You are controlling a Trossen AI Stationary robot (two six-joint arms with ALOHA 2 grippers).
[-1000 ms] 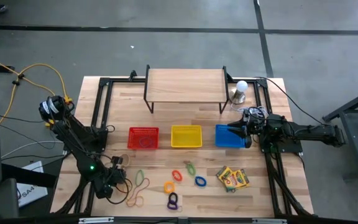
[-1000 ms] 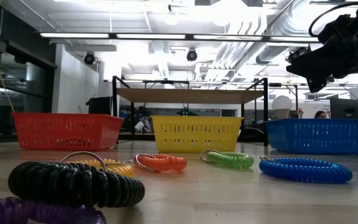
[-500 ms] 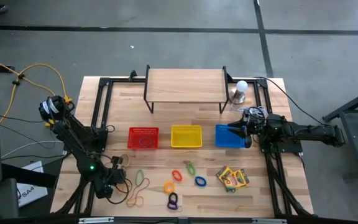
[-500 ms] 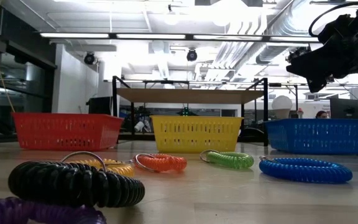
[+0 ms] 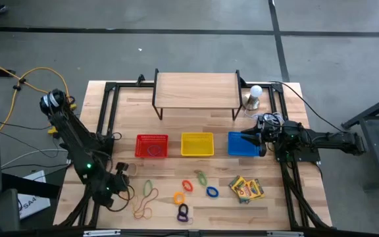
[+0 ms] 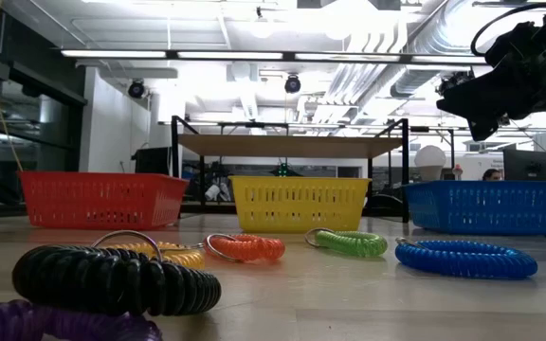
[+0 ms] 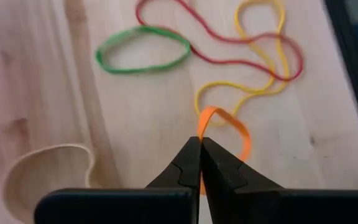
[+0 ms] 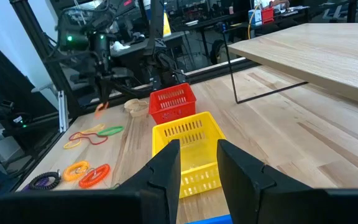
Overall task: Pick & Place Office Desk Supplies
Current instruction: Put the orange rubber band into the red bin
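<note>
Left gripper (image 7: pixel 199 146) has lifted off the near-left table (image 5: pixel 275 210), fingers pressed together on an orange rubber band (image 7: pixel 229 127) hanging just above the band pile. Pick done; next calls for carrying it to a basket. Right gripper (image 8: pixel 197 158) waits part-spread over the blue basket (image 5: pixel 239 146).

Three baskets (image 5: pixel 197 144) sit in a row mid-desk (image 5: pixel 278 204), shelf (image 5: pixel 196 87) behind them, coil rings (image 5: pixel 188 186) and crayon boxes (image 5: pixel 246 189) in front, rubber bands (image 5: pixel 146 199) front-left.

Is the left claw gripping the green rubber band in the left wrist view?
No: the left claw is shut on the orange rubber band, while the green rubber band lies apart on the wooden table.
</note>
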